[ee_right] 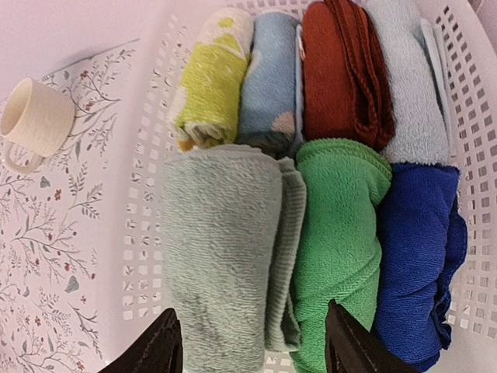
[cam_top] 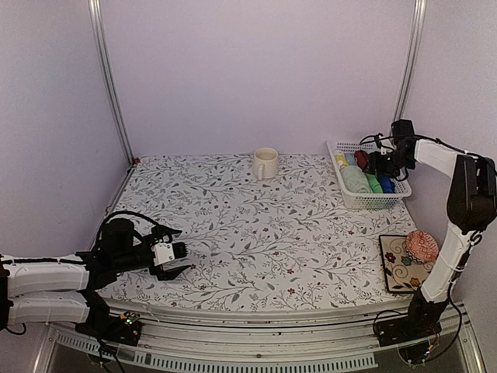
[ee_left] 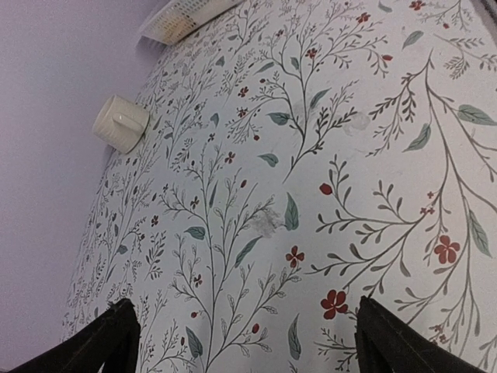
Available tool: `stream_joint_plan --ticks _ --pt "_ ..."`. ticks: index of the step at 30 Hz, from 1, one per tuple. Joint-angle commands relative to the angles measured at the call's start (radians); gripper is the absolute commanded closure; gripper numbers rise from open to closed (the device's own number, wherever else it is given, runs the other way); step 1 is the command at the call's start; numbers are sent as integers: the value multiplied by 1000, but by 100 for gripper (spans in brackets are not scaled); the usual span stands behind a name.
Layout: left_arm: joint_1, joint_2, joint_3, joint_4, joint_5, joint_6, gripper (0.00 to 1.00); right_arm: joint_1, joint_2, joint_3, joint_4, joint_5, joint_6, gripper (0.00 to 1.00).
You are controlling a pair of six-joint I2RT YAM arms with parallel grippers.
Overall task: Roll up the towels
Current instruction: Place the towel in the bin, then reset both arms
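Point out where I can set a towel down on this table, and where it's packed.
Free: the floral tabletop between the mug, the left gripper and the patterned tile. Crowded: the white basket, packed with rolled towels, right gripper above it.

The left arm (cam_top: 46, 276) lies low along the near left edge of the bench (cam_top: 256, 233). The left end effector (cam_top: 180, 252) points toward the bench's middle, just above its surface, jaws spread wide and empty. The right arm (cam_top: 466, 194) stands up from the bench's near right corner, elbow high. The right end effector (cam_top: 365, 162) hangs over the far right corner, fingers (ee_right: 155, 350) parted, gripping nothing.
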Motion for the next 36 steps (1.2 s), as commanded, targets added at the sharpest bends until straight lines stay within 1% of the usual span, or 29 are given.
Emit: stream_joint_plan --ticks 1,3,7,13,16,19,23,25,26,27,28,30,31,32,36 --pt "10 8 -3 3 7 3 3 54 -78 1 83 -30 10 42" --pt "11 11 -2 2 6 2 3 71 -59 3 112 -58 20 45" --pt "11 9 -2 3 6 2 3 87 13 8 161 -56 42 52" --pt "11 18 -4 7 4 4 3 90 112 3 244 -38 64 54" --pt "11 28 -5 14 1 7 3 90 136 -8 275 -17 73 55" --pt "10 34 -6 18 1 8 3 90 143 -13 277 14 87 56" --pt "11 37 -1 16 2 0 3 98 107 -11 249 0 75 56" --pt "11 40 9 9 2 -10 3 108 67 -10 220 13 61 53" --pt "14 40 25 -4 1 -20 3 115 38 -11 204 21 59 50" --pt "18 39 38 -18 2 -28 3 124 5 -19 193 29 56 46" --pt "25 37 53 -36 4 -35 3 136 -38 -38 191 41 55 39" --pt "44 26 85 -69 7 -54 3 161 -135 -100 203 68 58 20" --pt "59 21 103 -87 9 -68 3 175 -207 -148 212 85 60 4" --pt "73 16 122 -112 12 -81 3 188 -257 -177 218 97 61 0" --pt "165 -15 179 -176 22 -190 3 245 -515 -429 292 118 90 1"
